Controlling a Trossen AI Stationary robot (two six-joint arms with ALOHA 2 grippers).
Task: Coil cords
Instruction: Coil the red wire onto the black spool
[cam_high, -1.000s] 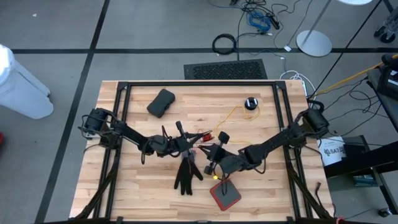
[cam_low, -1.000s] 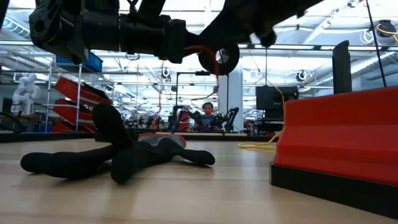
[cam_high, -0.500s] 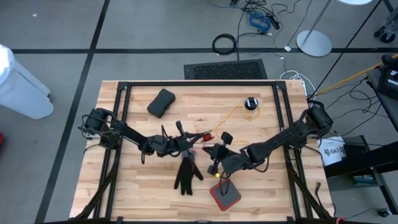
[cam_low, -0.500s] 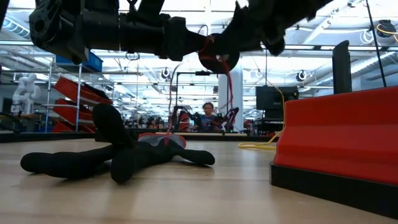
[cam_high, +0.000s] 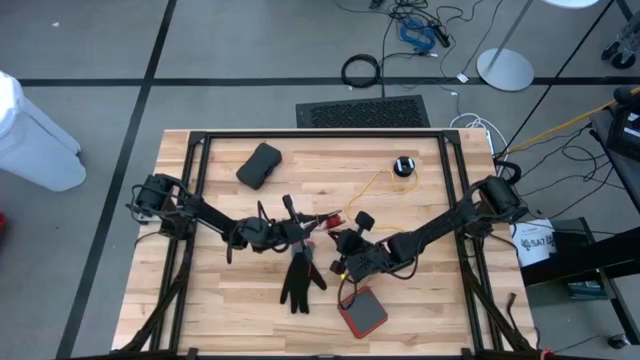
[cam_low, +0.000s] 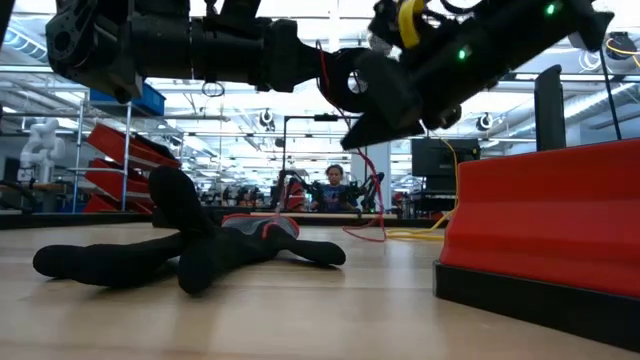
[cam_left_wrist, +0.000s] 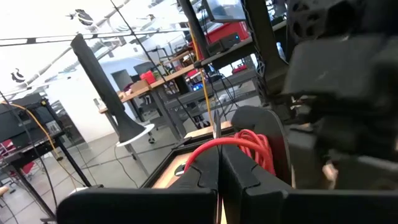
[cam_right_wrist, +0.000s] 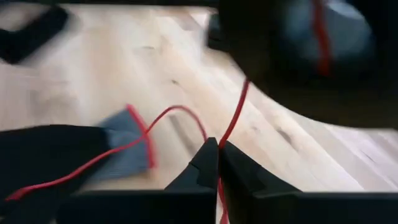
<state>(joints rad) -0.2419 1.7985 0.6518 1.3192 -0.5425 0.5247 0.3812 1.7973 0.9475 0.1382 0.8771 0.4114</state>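
1. A thin red cord (cam_right_wrist: 235, 118) is the strand in hand, mid-table above the wood. It is partly wound as red loops (cam_left_wrist: 249, 144) on a dark round spool held by the left gripper (cam_left_wrist: 219, 167).
2. The left gripper's fingers are closed together on the red loops, judged to keep the coil from springing open.
3. The right gripper (cam_right_wrist: 217, 155) is just beside the left one; its fingers are pinched shut on the red cord, presumably to keep tension for winding.
4. The yellow cord (cam_high: 375, 183) lies slack on the table, running to its black puck (cam_high: 403, 166) near the far edge, untouched.
5. A black glove (cam_high: 300, 275) lies below the grippers; a red-topped block (cam_high: 362, 312) sits near the front edge.
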